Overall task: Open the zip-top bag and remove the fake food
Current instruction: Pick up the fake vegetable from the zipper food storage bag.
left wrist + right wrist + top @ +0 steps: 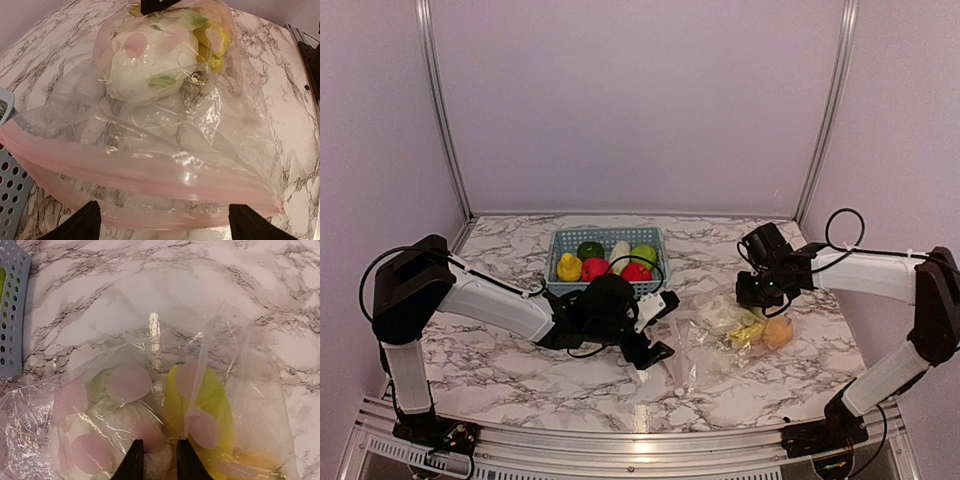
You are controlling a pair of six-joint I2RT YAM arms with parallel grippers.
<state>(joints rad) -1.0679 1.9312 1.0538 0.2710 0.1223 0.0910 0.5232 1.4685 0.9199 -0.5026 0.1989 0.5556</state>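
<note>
The zip-top bag (712, 338) lies on the marble table right of centre, clear with pink dots. Its pale pink zipper strip (150, 175) runs across between the wide-apart fingers of my left gripper (167, 226), which is open around that edge. In the top view the left gripper (655, 328) sits at the bag's left end. Inside the bag are a white cauliflower (150, 60), yellow bananas (210, 395) and an orange (778, 332). My right gripper (160, 460) is pressed onto the bag's far end (760, 298), fingers nearly together with a small gap between them.
A light blue slotted basket (560, 238) stands behind the left gripper, holding a yellow, a green, a white, a lime and two red toy foods. Its corner shows in the left wrist view (10, 190) and the right wrist view (12, 315). Walls enclose the table.
</note>
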